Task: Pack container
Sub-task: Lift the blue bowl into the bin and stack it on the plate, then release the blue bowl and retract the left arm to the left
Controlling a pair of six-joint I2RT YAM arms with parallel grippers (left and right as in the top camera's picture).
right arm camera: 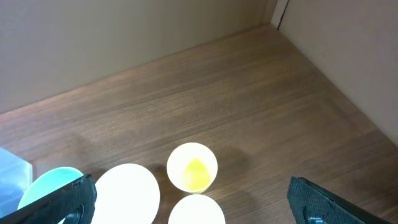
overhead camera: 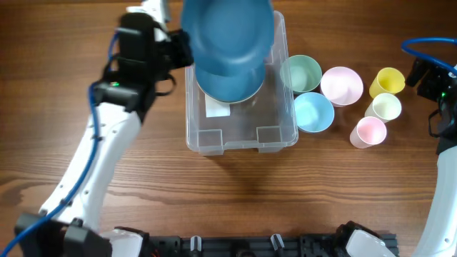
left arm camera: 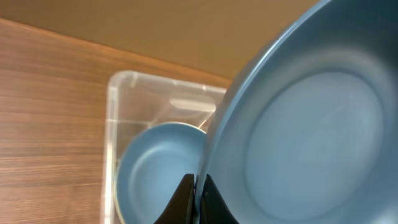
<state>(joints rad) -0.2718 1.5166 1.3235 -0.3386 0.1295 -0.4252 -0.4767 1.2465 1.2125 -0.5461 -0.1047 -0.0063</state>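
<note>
The clear plastic container [overhead camera: 277,132] stands mid-table, with a white label [overhead camera: 217,108] on its floor and one blue plate [overhead camera: 230,86] lying inside. It also shows in the left wrist view [left arm camera: 113,112] with that plate [left arm camera: 155,168]. My left gripper [left arm camera: 198,186] is shut on the rim of a second blue plate [left arm camera: 311,137], held above the container's far end [overhead camera: 227,32]. My right gripper [right arm camera: 186,199] is open and empty, above the yellow cup [right arm camera: 193,167] at the right side of the table.
Right of the container stand a green bowl [overhead camera: 301,73], a blue bowl [overhead camera: 314,112], a pink bowl [overhead camera: 341,85], a yellow cup [overhead camera: 387,82], a pale cream cup [overhead camera: 384,107] and a pink cup [overhead camera: 368,132]. The right arm [overhead camera: 439,86] is at the far right edge.
</note>
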